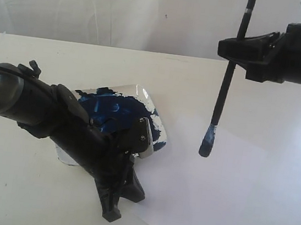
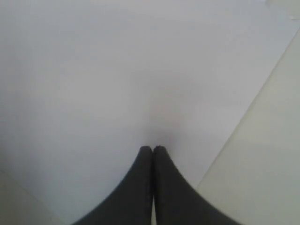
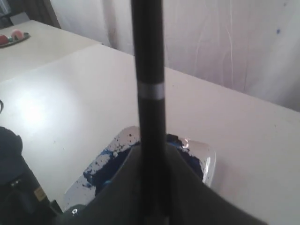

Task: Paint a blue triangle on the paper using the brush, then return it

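1. The right gripper (image 1: 237, 49) is clamped on the brush (image 1: 224, 94), fingers pinched tight on the handle well above the bristles. In the right wrist view the handle runs straight up between the fingers (image 3: 185, 187), with the white band (image 3: 151, 90) just above them.
2. The brush hangs nearly upright, leaning a bit, blue-stained tip (image 1: 206, 145) pointing down over the paper (image 1: 238, 202). Can't really tell if the tip touches the sheet or floats just above it.
3. The paper lies flat on the table (image 1: 13, 183), to the right of the dish (image 1: 142, 93) in the exterior view. The part I can see is plain white.
4. The dish is smeared with dark blue paint (image 1: 112, 110), and the left arm (image 1: 56, 111) lies right across it.
5. The left gripper (image 2: 153, 149) has its fingers pressed together with nothing between them. It points down at the paper near the sheet's edge, with bare table just beside it in the left wrist view. Can't say if the tips actually touch the sheet.
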Controlling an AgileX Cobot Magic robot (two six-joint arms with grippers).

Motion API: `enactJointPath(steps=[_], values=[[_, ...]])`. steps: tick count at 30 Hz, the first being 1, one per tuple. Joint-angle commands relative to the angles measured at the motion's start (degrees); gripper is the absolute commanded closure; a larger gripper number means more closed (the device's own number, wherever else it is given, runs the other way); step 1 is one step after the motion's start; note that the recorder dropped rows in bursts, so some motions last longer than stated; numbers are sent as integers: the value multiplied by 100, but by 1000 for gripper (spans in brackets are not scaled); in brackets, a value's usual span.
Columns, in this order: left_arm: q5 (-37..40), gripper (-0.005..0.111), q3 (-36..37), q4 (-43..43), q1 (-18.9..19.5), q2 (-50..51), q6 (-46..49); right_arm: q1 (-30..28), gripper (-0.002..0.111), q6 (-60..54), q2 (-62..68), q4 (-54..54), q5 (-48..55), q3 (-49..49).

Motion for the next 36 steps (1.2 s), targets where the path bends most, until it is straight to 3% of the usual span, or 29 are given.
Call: enactJointPath(steps=[1,6,12,19,24,30,33,36], values=[[131,107,-7,-9,-40,-54,-52,17,108,1623,-300,-1170,-668,-356],[119,107,-7,-9,-40,-54,-52,185,108,2874,-643,-2231,-1872,-656],[119,107,-7,-9,-40,-54,-52,912,108,4139,-814,-3544,-3254,-667],[119,107,-7,-9,-40,-54,-52,1671,108,5001,-834,-4508,-4161,-607],[119,107,-7,-9,-40,-54,-52,1831,108,6446,-834,-5778,-4663,-447],[21,107,-7,-9,-40,-54,-52,1935,108,8666,-903,-7675,-5345,-92],[10,107,-7,-9,-40,-54,-52,1948,108,10670,-962,-9482,-5962,189],[19,107,-7,-9,-40,-54,-52,1835,108,13386,-996,-12208,-6674,418]])
